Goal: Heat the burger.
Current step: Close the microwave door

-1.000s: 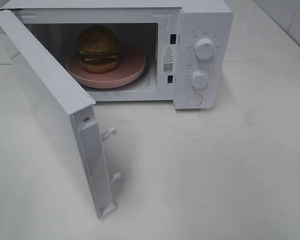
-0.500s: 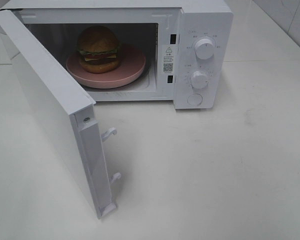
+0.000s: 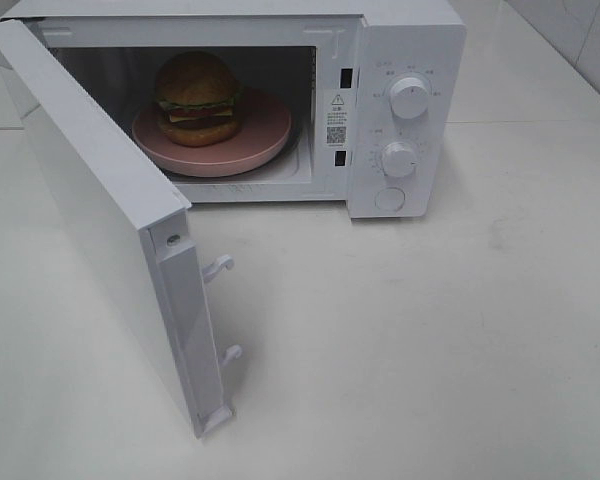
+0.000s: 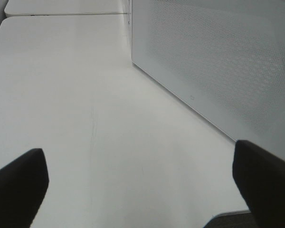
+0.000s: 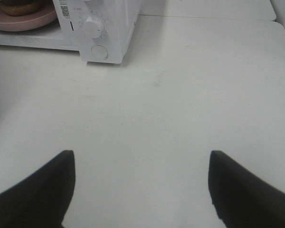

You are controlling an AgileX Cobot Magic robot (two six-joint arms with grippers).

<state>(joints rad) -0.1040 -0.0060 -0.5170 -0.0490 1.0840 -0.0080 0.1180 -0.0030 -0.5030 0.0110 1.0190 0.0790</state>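
The burger (image 3: 197,98), golden-brown bun over lettuce, cheese and patty, stands on a round pink plate (image 3: 265,135) inside the white microwave (image 3: 405,30), whose door (image 3: 100,210) is swung wide open toward the front left. In the right wrist view the burger (image 5: 20,5) and plate (image 5: 23,21) just show at the frame's edge. My left gripper (image 4: 140,183) is open, empty, over bare table beside the door's outer face (image 4: 218,66). My right gripper (image 5: 140,187) is open and empty, well back from the microwave's knob panel (image 5: 92,26). Neither gripper appears in the exterior view.
Two knobs (image 3: 410,97) and a round button (image 3: 389,199) sit on the microwave's right panel. Latch hooks (image 3: 220,266) stick out of the door's free edge. White table (image 3: 430,340) stretches in front and to the right.
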